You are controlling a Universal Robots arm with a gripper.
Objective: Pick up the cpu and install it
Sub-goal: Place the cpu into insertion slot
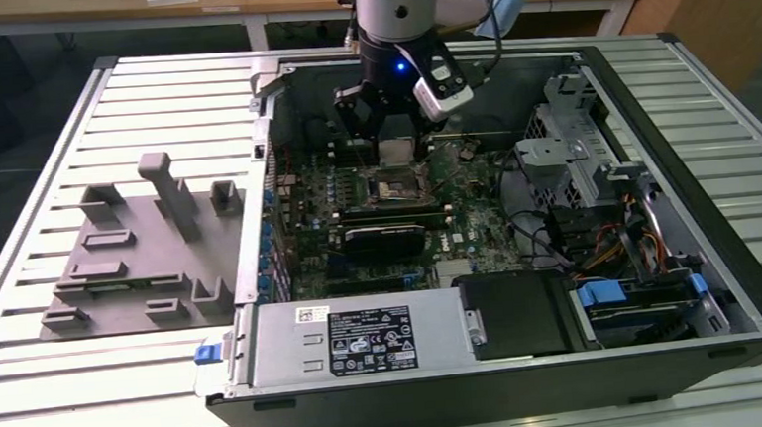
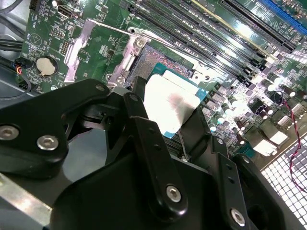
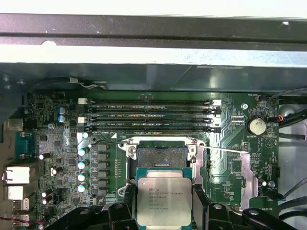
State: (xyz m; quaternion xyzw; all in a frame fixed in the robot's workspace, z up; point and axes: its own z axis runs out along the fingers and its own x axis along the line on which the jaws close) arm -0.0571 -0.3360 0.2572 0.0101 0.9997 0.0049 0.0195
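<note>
My gripper [image 1: 396, 145] is shut on the cpu [image 1: 395, 152], a flat silver square with a green rim, and holds it by two opposite edges. It hangs inside the open computer case [image 1: 703, 283], slightly behind the open black socket [image 1: 393, 184] on the green motherboard. In the first wrist view the cpu [image 3: 164, 203] sits between the black fingers [image 3: 126, 199], beside the bare socket [image 3: 160, 155]. In the second wrist view the cpu [image 2: 169, 101] hovers over the socket [image 2: 152, 61], whose metal load plate [image 2: 85, 44] is flipped open.
Memory slots [image 3: 148, 115] run alongside the socket. A drive cage and cables [image 1: 592, 191] fill the case on the exterior view's right, and a power supply [image 1: 362, 339] lies at its front. A grey plastic fixture [image 1: 145, 258] stands on the slatted table at the exterior view's left.
</note>
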